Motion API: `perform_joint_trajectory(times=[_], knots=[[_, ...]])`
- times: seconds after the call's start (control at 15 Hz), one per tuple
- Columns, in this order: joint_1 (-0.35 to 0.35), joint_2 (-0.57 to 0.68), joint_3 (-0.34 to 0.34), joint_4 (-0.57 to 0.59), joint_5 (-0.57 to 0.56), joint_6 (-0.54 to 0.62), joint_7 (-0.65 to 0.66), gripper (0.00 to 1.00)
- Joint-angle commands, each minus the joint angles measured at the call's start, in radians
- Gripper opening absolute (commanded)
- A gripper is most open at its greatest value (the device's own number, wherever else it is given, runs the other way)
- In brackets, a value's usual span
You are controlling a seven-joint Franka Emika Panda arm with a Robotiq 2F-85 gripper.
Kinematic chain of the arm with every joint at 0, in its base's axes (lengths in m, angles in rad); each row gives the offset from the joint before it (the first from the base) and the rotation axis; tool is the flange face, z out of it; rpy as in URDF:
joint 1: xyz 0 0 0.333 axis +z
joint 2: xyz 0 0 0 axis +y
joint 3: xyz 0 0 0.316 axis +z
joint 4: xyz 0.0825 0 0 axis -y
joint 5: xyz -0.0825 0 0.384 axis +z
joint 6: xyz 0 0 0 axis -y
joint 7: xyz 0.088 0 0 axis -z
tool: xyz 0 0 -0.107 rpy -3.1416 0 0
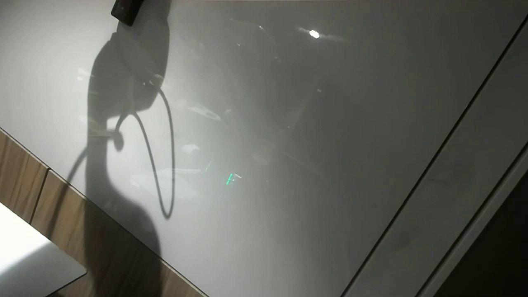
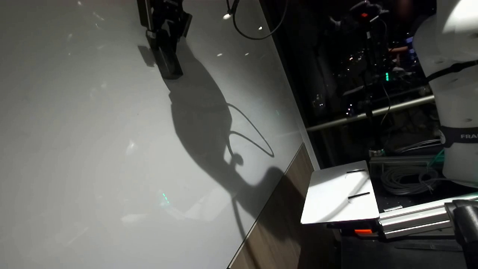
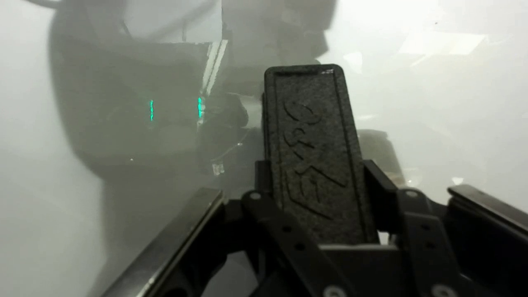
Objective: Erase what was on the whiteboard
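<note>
The gripper [image 3: 319, 185] is clamped on the eraser [image 3: 311, 123], its fingers [image 3: 379, 194] parted just by the block's width, each against a long side. The eraser is dark and speckled, with script along its face inside a grooved border; its free end juts past the fingers. Behind it, filling the wrist view, lies the whiteboard [image 2: 93, 149]; whether eraser and whiteboard touch, I cannot tell. In an exterior view a black cable [image 2: 257, 39] loops near the gripper.

The whiteboard is the wide, glossy, pale-grey panel in both exterior views. It carries glare spots, small green reflections [image 1: 229, 178] and a broad shadow [image 1: 111, 82] with thin loops. A dark line [image 1: 466, 108] runs straight along a side of it. Along another edge lies a wood strip [image 1: 18, 177], crossed by the shadow.

Just beside the strip, in both exterior views, is a white plate [image 2: 332, 194], partly lit, with two dark strips [image 2: 358, 195] on it. An orange tab [image 2: 363, 231] shows below it, and a metal rail [image 2: 414, 220] lies just beside its corner. Farther out stands the white arm [image 2: 461, 108], banded in black, a cable coil [image 2: 396, 188] near its foot. The background there is dim, but small lights and cables show.
</note>
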State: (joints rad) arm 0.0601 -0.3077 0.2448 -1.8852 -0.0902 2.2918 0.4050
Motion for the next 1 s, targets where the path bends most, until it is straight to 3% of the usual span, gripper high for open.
perform_joint_trajectory(times=[0.0, 0.93], knots=[[-0.011, 0.045, -0.012, -0.055, -0.031, 0.063, -0.013, 0.30], [-0.040, -0.085, -0.104, -0.436, -0.050, -0.002, -0.121, 0.30]])
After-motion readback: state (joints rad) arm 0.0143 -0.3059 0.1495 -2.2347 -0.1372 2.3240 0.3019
